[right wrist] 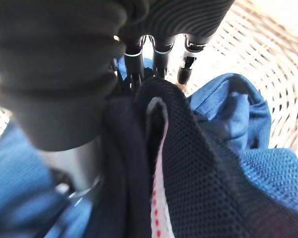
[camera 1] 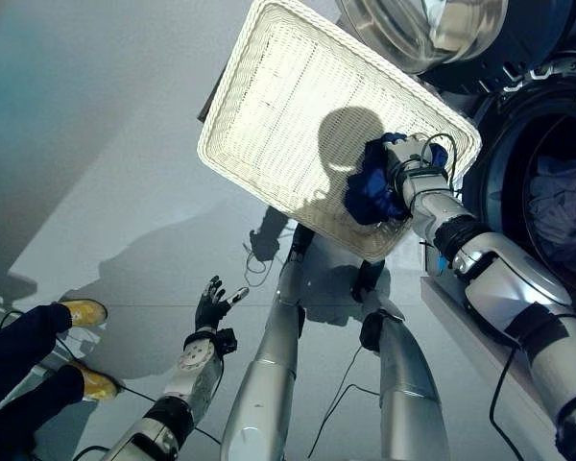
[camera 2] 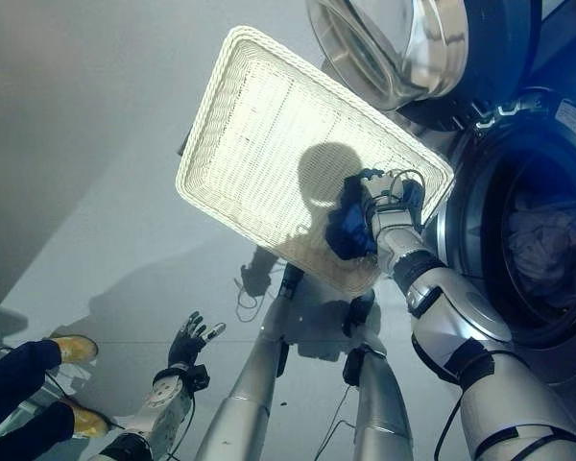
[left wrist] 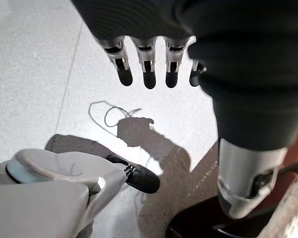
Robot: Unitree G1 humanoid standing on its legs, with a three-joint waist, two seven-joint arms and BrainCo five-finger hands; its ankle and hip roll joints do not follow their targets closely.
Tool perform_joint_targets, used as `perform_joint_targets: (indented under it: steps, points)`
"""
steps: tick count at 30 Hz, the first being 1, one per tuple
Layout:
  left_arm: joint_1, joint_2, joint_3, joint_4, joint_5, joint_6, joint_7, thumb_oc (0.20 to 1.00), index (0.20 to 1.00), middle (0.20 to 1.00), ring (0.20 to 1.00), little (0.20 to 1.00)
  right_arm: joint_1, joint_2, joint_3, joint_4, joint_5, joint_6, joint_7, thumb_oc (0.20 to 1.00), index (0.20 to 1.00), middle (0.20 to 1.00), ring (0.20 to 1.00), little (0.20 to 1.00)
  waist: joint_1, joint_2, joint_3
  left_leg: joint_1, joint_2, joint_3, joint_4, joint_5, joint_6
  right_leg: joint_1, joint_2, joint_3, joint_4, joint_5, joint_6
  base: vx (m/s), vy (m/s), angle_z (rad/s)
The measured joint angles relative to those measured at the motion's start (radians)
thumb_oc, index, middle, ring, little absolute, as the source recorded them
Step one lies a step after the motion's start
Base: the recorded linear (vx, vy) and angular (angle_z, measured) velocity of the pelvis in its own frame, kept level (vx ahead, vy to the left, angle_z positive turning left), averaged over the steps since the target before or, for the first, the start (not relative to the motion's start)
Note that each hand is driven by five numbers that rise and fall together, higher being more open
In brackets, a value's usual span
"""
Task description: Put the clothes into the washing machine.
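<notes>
Blue garment (camera 1: 372, 187) in right hand (camera 1: 410, 165).

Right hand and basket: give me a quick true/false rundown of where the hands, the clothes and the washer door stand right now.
1. The right hand is in the white wicker basket on a blue garment. True.
2. The washing machine has its door closed. False: the door is swung open.
3. The drum is empty. False: light-coloured laundry already lies inside.
4. The left hand hangs over the floor with straight fingers, holding nothing. True.
5. The blue garment lies at the basket end far from the washing machine. False: it is in the corner nearest it.
</notes>
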Motion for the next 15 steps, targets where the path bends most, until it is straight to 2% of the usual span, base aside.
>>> perform_joint_targets:
  steps: [5,7,10,15]
  points:
    - [-0.003,0.001,-0.003,-0.014,0.001,0.021,0.012,1.000,1.000,1.000,1.000,1.000,-0.012,-0.031,-0.019,0.004,0.110,-0.022,0.037,0.200,0.200,0.200,0.200,0.200,0.000,0.000,-0.002,0.001,0.001,-0.009,-0.001,0.001,0.001,-0.001,0.001,0.000,0.011,-0.012,-0.001,0.00,-0.003,0.05]
    - [-0.003,0.001,-0.002,-0.013,0.001,0.027,0.017,1.000,1.000,1.000,1.000,1.000,0.002,-0.028,-0.057,0.014,0.223,-0.058,0.064,0.200,0.200,0.200,0.200,0.200,0.000,0.000,-0.002,0.001,0.003,-0.009,-0.001,0.001,0.001,-0.001,0.001,0.000,0.011,-0.013,-0.002,0.00,0.000,0.00]
    - [-0.004,0.000,-0.002,-0.012,0.001,0.032,0.018,1.000,1.000,1.000,1.000,1.000,0.042,-0.022,-0.091,0.010,0.306,-0.098,0.061,0.200,0.200,0.200,0.200,0.200,-0.003,0.000,-0.002,0.002,0.004,-0.007,0.000,0.001,0.000,-0.002,0.002,0.001,0.015,-0.015,-0.004,0.00,0.000,0.00]
    - [-0.004,0.000,0.006,-0.013,0.000,0.033,0.019,1.000,1.000,1.000,1.000,1.000,0.058,-0.051,-0.125,-0.042,0.454,-0.101,0.084,0.200,0.200,0.200,0.200,0.200,-0.005,0.000,-0.002,0.009,0.007,-0.001,0.000,-0.001,-0.002,-0.001,0.003,0.005,0.022,-0.017,-0.006,0.00,0.001,-0.01]
